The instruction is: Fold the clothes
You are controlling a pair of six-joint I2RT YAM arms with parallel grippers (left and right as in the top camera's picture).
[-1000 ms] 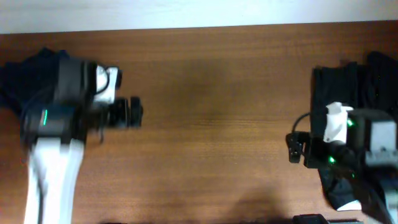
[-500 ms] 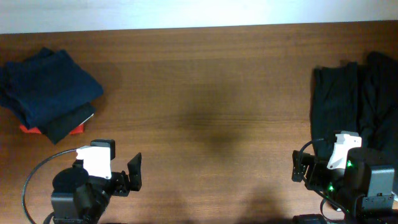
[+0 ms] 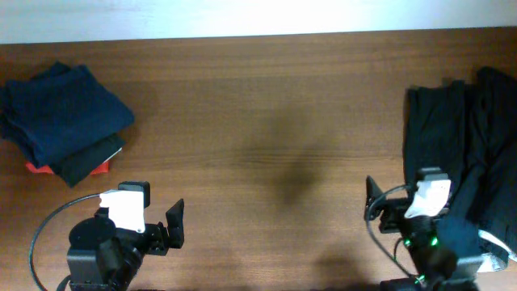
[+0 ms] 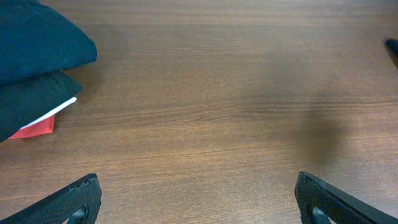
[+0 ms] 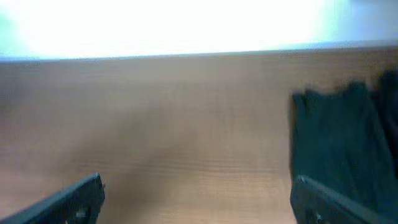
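Two robot arms are working at a brown wooden surface [image 3: 266, 121], one at each near corner, with clothes lying in two separate groups at opposite ends.

At the far left, one folded stack is sitting in three layers: a navy garment [image 3: 65, 113] on top, a black garment [image 3: 87, 162] under it and a red garment [image 3: 34, 167] showing at the bottom edge. The left wrist view is catching a thin pale strip between the black and the red.

At the far right, a loose heap of black clothes [image 3: 440, 129] is lying unfolded; how many pieces it holds cannot be told.

The left arm [image 3: 101, 246] is sitting near the stack but well apart from it. The left fingers [image 4: 78, 199] are standing spread wide, gripping nothing, with bare wood between them.

The right arm [image 3: 428, 242] is sitting at the near end of the black heap. The right fingers [image 5: 74, 198], seen in a blurred wrist view, are likewise parted wide and carrying nothing.
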